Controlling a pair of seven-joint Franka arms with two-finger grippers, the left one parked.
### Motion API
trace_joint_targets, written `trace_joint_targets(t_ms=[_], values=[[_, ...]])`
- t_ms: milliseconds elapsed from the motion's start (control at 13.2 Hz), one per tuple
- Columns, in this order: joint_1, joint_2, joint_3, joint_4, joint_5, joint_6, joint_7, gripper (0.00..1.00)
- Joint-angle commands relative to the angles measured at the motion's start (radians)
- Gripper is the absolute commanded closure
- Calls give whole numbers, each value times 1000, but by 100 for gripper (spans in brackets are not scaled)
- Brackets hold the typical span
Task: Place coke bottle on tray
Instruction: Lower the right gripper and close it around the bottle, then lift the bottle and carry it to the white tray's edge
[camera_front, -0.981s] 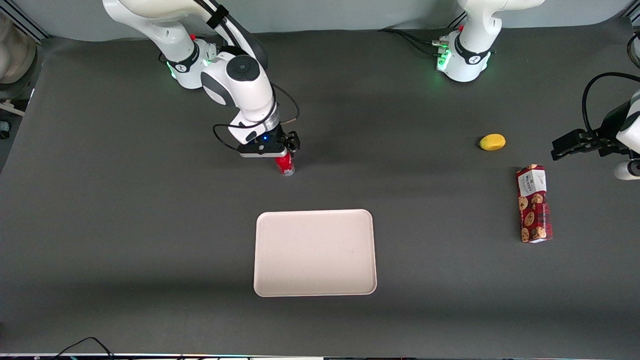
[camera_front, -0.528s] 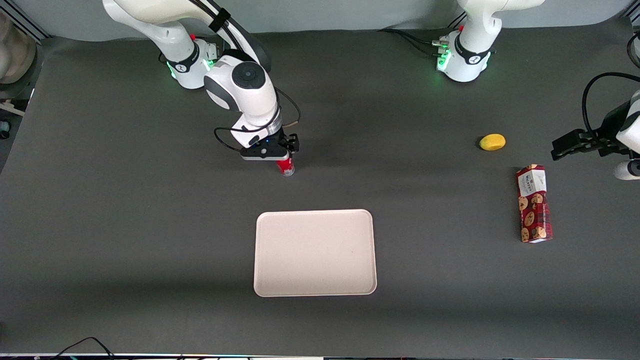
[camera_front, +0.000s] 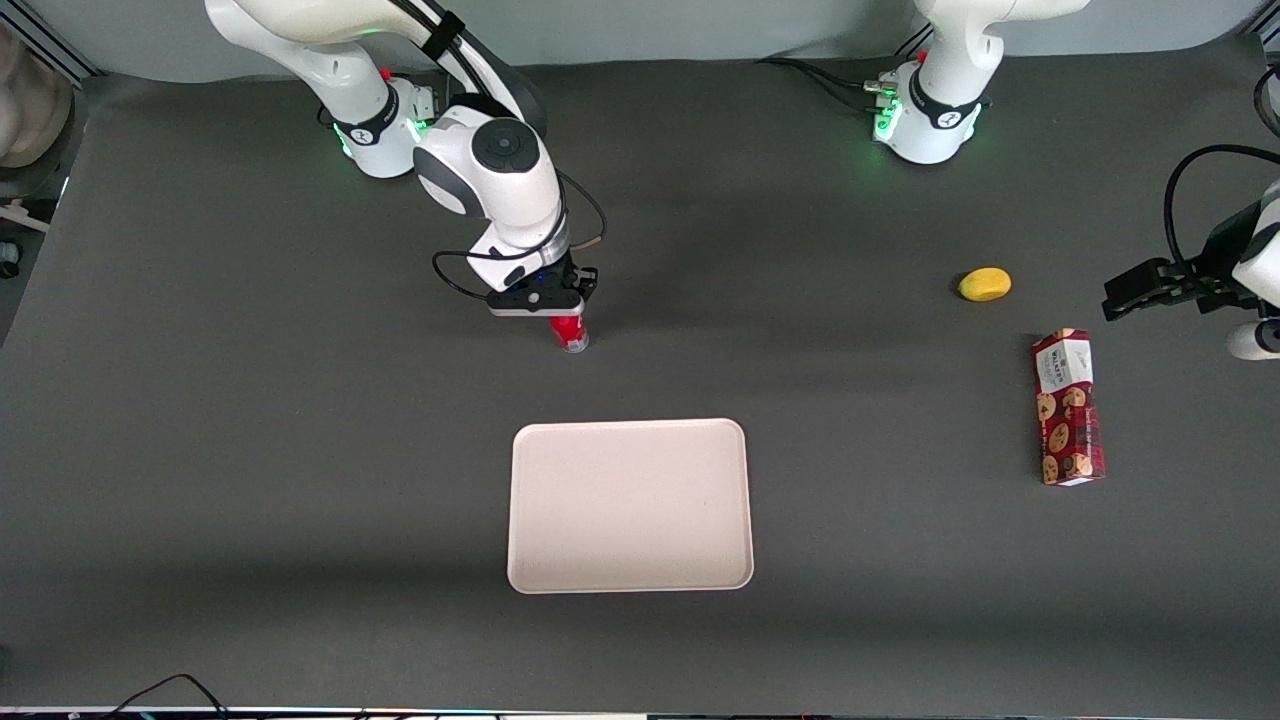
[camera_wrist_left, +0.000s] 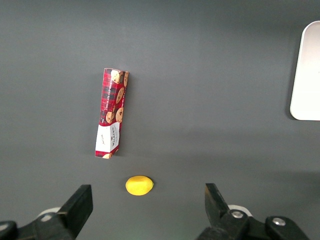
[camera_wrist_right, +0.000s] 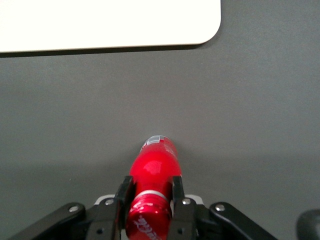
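The coke bottle (camera_front: 571, 336), small and red with a silvery base, stands on the dark table, farther from the front camera than the tray (camera_front: 630, 506). My right gripper (camera_front: 560, 312) is directly above it, covering its top. In the right wrist view the gripper (camera_wrist_right: 150, 186) has both fingers (camera_wrist_right: 124, 194) pressed against the sides of the bottle (camera_wrist_right: 155, 162) just below the cap. The pale cream tray (camera_wrist_right: 100, 25) lies flat with nothing on it.
A yellow lemon-like object (camera_front: 985, 284) and a red patterned cookie box (camera_front: 1068, 408) lie toward the parked arm's end of the table. Both show in the left wrist view, the lemon (camera_wrist_left: 139, 185) and the box (camera_wrist_left: 112, 113).
My right gripper has come lower over the bottle, covering more of it. The bottle's base has stayed in the same spot on the table.
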Motion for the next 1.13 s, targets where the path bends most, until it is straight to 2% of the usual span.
trace_joint_targets(t_ms=[0, 151, 226, 377, 528, 604, 755, 1057], values=[[6, 10, 0, 41, -31, -55, 28, 100], [6, 18, 0, 160, -25, -243, 11, 100], [3, 21, 5, 219, 1, -312, 10, 100], [-14, -26, 3, 297, 72, -396, -14, 100], [-52, -65, 3, 449, 199, -562, -105, 100], [-71, -68, 2, 539, 242, -645, -145, 100], [-85, -54, 0, 662, 257, -755, -174, 100], [-86, 4, -17, 678, 236, -721, -170, 100]])
